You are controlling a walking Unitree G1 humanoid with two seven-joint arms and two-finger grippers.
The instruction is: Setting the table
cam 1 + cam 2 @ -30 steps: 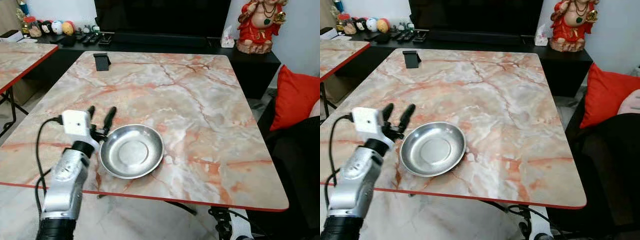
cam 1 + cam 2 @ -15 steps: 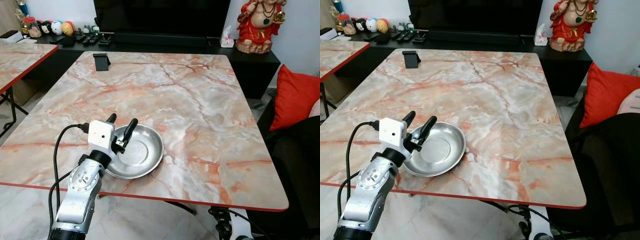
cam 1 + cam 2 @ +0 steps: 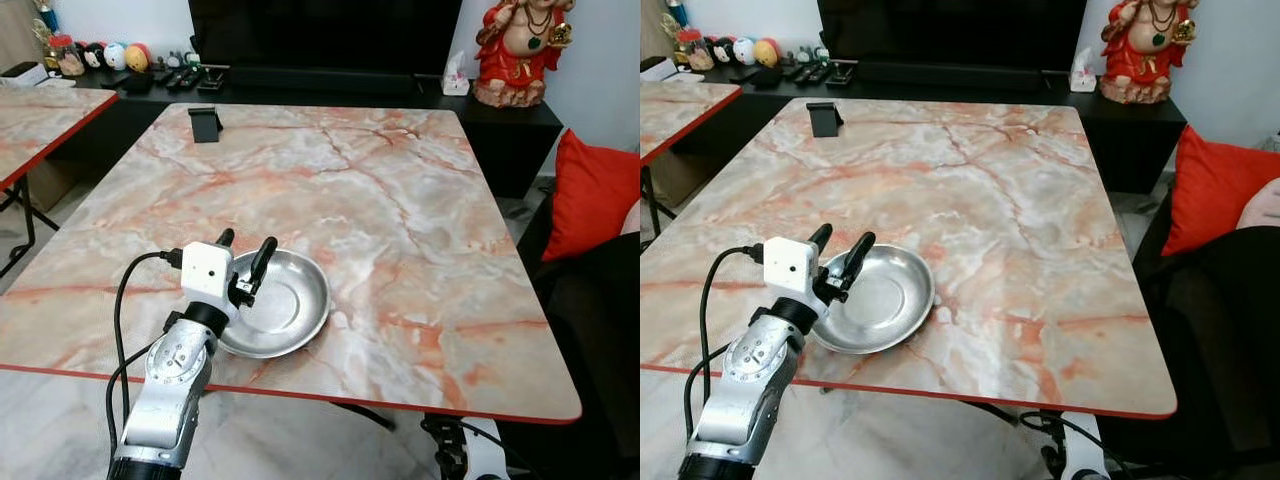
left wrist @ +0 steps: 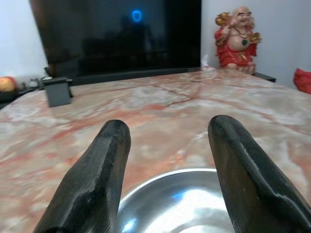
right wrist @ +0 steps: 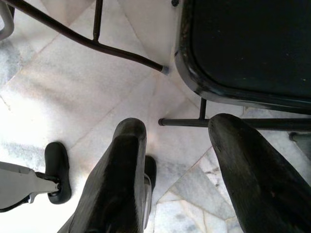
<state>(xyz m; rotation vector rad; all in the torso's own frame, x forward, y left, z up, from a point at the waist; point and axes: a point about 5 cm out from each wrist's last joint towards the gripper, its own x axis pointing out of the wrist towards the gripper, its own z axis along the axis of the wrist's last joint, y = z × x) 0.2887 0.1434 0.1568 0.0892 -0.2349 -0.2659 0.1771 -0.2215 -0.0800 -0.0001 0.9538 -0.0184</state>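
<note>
Thing: shallow round steel bowl (image 3: 278,303), shiny, empty
Pose: upright, mouth up, flat on the tabletop (image 3: 400,200)
Place: lower left of centre in the left eye view, near the tabletop's front red edge

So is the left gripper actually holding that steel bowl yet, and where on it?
Nothing is held yet. The left gripper hangs open over the near-left rim of the steel bowl, jaws spread and not closed on it.

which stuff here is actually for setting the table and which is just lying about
For the job:
steel bowl on the marble table
left gripper, open, over the bowl's near-left rim

Lying about:
black stand at the far corner
red figurine
red cushion
</note>
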